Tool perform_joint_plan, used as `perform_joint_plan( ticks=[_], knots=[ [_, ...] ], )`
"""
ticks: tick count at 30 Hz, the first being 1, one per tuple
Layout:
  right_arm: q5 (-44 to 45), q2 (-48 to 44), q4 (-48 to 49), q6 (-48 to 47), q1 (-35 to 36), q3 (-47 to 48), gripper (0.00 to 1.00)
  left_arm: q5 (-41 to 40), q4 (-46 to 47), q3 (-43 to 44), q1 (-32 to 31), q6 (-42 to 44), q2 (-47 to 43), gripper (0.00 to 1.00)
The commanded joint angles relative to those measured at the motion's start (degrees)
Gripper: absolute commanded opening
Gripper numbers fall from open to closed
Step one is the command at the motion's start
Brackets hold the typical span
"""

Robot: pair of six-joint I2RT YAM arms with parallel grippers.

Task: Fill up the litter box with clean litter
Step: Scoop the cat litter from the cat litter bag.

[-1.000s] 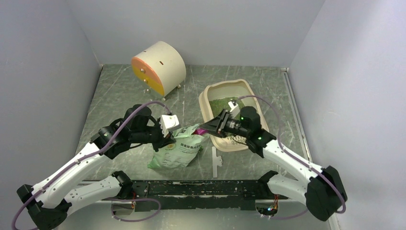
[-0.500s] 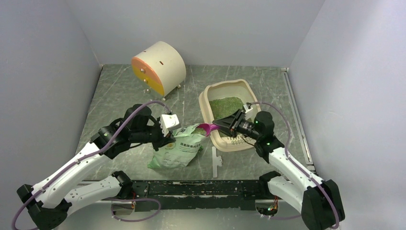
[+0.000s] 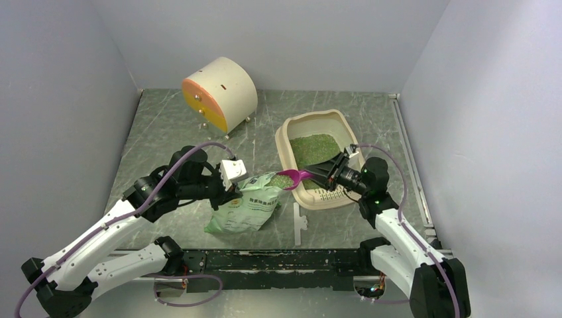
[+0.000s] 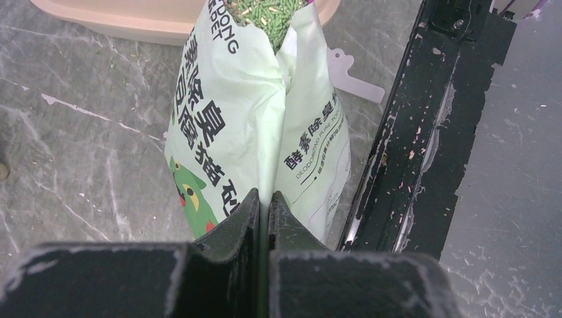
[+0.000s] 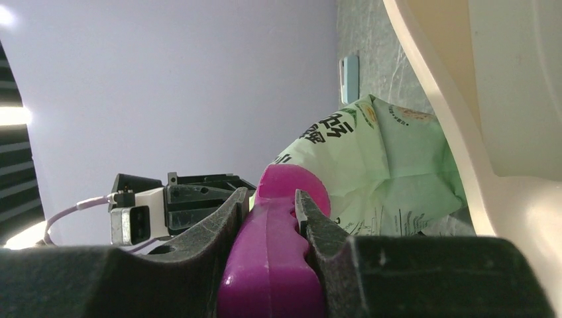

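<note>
The beige litter box [image 3: 285, 142] stands right of centre with a bed of green clean litter [image 3: 315, 147] in its middle. A light-green printed bag [image 3: 248, 205] lies left of it, its open mouth toward the box. My left gripper [image 3: 228, 187] is shut on a fold of the bag [image 4: 225, 99], jaws [image 4: 268, 199] pinched on the film; green granules [image 4: 272, 13] show at the bag's mouth. My right gripper [image 3: 325, 175] is shut on the handle of a magenta scoop [image 3: 295, 176], whose bowl sits at the bag's mouth. The scoop handle [image 5: 278, 252] fills the right jaws [image 5: 272, 199].
A cream half-cylinder cabinet with an orange face [image 3: 219, 93] stands at the back left. A flat white plastic piece [image 3: 299, 222] lies on the table in front of the box. A black rail [image 3: 278, 258] runs along the near edge. Grey walls close in on three sides.
My right arm has drawn back a little from the bag and turned the scoop, its bowl now at the bag's mouth. The litter bed is uncovered. The left arm has held still.
</note>
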Motion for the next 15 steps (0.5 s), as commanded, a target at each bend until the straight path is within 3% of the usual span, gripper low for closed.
perform_joint_plan(
  ticks=[1,7,15],
  knots=[
    [-2.3,-1.1,2.3,0.0,-2.3,-0.2,0.00,2.3,8.4,1.2,-0.2,0.6,-2.3,0.05],
    [-0.8,-1.1,-12.7,-13.3,-2.4,7.1,0.00,2.3,8.7,1.6,-0.2,0.8,-2.1,0.05],
    [-0.7,-0.4,-17.5,-19.9,-2.1,11.8,0.00,2.8,9.8,1.5,-0.1,0.4,-1.2,0.05]
  ],
)
